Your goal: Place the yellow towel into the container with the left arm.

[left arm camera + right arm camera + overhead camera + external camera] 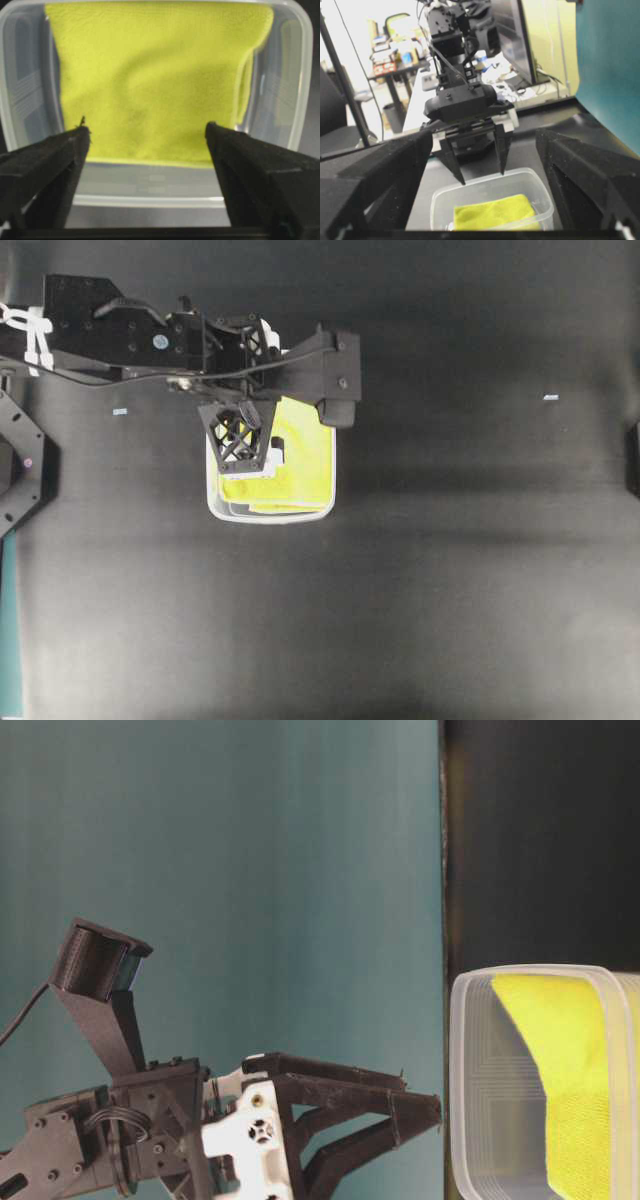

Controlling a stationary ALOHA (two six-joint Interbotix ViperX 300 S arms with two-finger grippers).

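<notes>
**Towel in the tub, my fingers clear above it**

The black desk (450, 590) is the biggest thing under me, bare around the one clear tub (270, 517). My left arm (130, 335) reaches in from the edge and stops over that tub. The yellow towel (150, 80) lies inside it, resting on the bottom with one edge riding up against a wall. My left fingers (147, 137) are spread wide and hold nothing; in the right wrist view their tips hang just above the tub's rim, not touching the cloth.

As I judge it, the placing is done and what remains is backing out. To do that well I should lift straight up with the fingers kept apart, so no tip snags the raised edge of the towel or nudges the light tub.

My right fingers (480, 165) are also apart and empty, well away. From overhead, my own arm covers the tub's far side, so I cannot tell whether the towel overhangs the rim there.
</notes>
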